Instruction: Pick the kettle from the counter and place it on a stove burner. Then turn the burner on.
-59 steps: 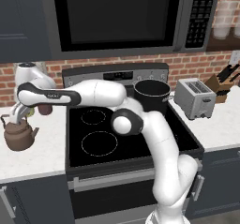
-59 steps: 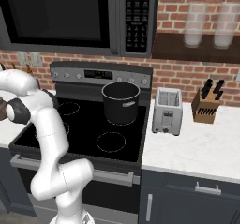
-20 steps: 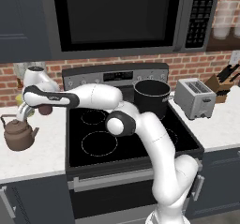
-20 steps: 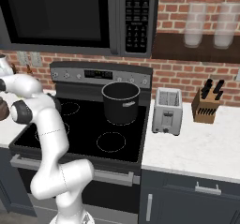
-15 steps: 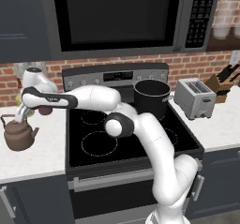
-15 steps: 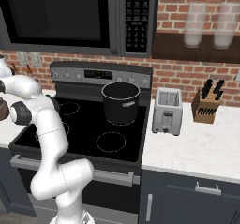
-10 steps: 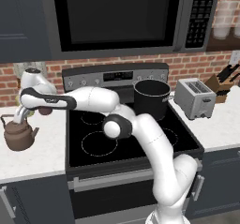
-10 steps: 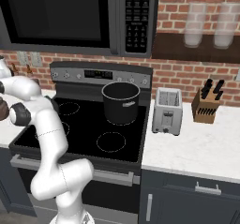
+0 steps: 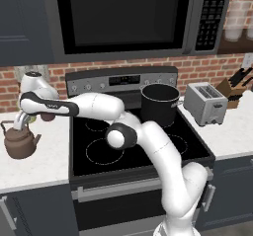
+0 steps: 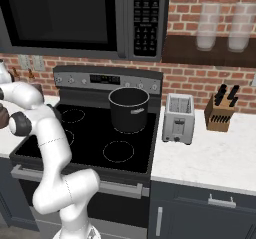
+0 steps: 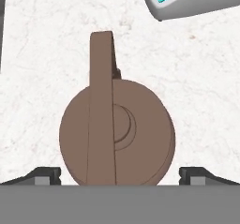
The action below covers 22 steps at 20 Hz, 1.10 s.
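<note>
Hanging with jaws spread wide, pincer [image 11: 120, 174] poised just above the kettle [image 9: 20, 141], fingertips straddling its body on either side. Sitting on the counter [image 9: 42, 168] at far left, well apart from the stove burner [image 9: 105, 151]. Working the pick step, nothing gripped yet; next calling for a short descent and closing on the handle arching over the lid. Reaching far left, arm stretched level across the cooktop, hand pointing down at a slant to the left.
</note>
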Motion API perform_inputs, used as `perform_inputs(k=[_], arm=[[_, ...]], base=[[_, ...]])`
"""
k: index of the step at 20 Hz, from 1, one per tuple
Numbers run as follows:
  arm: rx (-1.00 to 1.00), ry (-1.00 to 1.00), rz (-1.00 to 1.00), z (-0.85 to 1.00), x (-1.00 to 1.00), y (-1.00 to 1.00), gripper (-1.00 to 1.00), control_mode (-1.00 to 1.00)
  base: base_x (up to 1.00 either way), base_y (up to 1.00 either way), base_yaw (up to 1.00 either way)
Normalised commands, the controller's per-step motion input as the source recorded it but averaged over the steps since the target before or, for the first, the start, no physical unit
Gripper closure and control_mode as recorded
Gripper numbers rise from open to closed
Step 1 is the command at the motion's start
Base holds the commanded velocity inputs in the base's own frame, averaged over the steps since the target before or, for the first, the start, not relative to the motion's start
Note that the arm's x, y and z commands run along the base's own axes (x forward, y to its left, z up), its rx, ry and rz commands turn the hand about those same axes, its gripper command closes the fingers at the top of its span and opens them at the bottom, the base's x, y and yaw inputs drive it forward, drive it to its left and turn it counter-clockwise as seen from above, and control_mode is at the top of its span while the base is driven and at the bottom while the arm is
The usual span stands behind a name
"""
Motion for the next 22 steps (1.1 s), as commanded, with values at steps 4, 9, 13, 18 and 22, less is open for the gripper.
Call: perform_inputs(k=[4, 9, 13, 18, 22], arm=[[0.0, 0.0, 0.0, 0.0, 0.0, 0.0, 1.0, -1.0], [0.0, 0.0, 0.0, 0.0, -0.01, 0.0, 1.0, -1.0], [0.0, 0.0, 0.0, 0.0, -0.04, 0.0, 1.0, -1.0], [0.0, -0.01, 0.0, 0.0, -0.38, 0.0, 1.0, -1.0], [0.0, -0.07, 0.0, 0.0, -0.69, 0.0, 1.0, -1.0]], base=[[0.0, 0.0, 0.0], [0.0, 0.0, 0.0], [0.0, 0.0, 0.0], [0.0, 0.0, 0.0], [0.0, 0.0, 0.0]])
